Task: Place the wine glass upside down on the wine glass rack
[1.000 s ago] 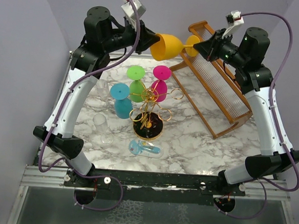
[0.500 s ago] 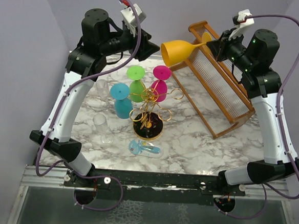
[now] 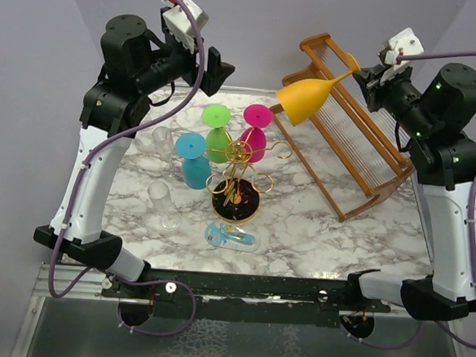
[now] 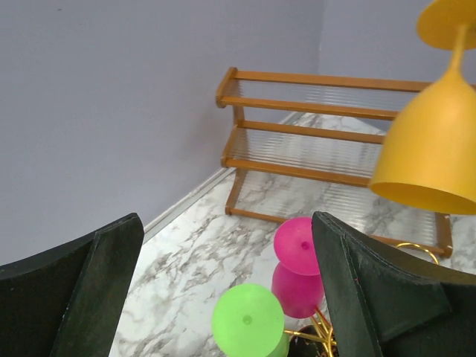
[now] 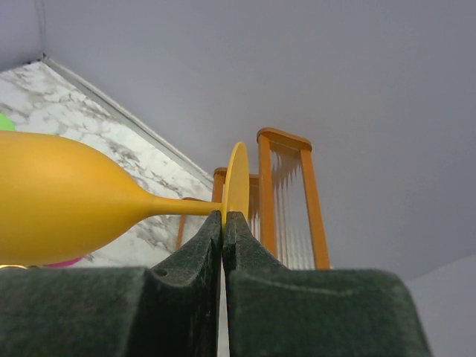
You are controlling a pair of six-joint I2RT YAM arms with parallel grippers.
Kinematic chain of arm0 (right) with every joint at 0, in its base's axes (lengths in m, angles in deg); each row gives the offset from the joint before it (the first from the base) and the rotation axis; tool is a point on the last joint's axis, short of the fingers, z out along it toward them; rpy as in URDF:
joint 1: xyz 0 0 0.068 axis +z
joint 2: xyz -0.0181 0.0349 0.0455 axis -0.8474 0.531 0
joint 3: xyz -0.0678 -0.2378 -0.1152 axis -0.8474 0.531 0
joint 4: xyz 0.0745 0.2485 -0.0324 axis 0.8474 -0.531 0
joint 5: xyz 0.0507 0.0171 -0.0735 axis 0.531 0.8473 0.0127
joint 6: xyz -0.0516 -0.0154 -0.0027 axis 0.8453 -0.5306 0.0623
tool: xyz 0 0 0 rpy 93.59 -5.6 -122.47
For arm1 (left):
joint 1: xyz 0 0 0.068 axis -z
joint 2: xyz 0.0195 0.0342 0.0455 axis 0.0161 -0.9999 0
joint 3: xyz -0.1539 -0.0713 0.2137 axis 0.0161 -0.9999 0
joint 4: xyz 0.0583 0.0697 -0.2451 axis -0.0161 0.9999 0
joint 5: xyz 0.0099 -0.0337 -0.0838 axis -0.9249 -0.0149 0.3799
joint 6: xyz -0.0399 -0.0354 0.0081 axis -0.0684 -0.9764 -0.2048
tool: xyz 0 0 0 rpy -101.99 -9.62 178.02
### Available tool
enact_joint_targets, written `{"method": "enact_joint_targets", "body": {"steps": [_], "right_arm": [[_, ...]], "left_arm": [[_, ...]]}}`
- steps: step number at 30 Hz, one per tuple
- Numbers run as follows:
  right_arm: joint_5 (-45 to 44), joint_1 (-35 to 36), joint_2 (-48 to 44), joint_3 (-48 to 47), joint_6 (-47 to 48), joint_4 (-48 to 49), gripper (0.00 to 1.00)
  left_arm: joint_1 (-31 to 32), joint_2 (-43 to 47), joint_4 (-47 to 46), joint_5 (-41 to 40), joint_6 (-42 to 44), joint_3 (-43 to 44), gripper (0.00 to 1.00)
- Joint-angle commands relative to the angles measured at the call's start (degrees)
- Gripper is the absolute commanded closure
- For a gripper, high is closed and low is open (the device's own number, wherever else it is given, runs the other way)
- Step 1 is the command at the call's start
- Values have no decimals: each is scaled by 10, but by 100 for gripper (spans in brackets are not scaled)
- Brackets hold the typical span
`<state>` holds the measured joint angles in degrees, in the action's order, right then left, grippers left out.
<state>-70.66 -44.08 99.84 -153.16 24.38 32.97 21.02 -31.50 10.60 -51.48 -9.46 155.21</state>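
The yellow wine glass (image 3: pixel 309 98) hangs in the air over the far right part of the table, tilted with its mouth pointing down and left and its foot up and right. My right gripper (image 3: pixel 363 70) has its fingers (image 5: pixel 186 253) pressed together on the thin edge of the foot, so the whole glass hangs from that one pinch. My left gripper (image 3: pixel 217 69) sits far left, well apart from the glass, fingers spread wide with nothing between them. Below and nearer to me stands the gold wire rack (image 3: pixel 240 152), already carrying a green glass (image 3: pixel 217 128), a pink glass (image 3: pixel 256 131) and a teal glass (image 3: pixel 192 159), all foot-up on its left and far sides. The rings (image 3: pixel 262 182) on its right side look free. The wooden rack (image 3: pixel 355 146) lies to the right of it. I judge the lift and most of the turn-over done; carrying the glass down to a free ring, seating the stem and letting go are left.
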Motion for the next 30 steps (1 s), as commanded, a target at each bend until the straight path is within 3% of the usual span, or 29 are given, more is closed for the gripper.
{"method": "enact_joint_targets", "body": {"steps": [1,17,30], "right_arm": [[19,-2,-35,-9,98,-48,99],[92,-3,-155,64,287,-208,99],[179,-2,-172,102,352,-293,99]], "left_arm": [[-12,23,17,-76,-3,1,1],[-53,7,65,-98,5,75,1],[-66,13,64,-85,8,54,1]]}}
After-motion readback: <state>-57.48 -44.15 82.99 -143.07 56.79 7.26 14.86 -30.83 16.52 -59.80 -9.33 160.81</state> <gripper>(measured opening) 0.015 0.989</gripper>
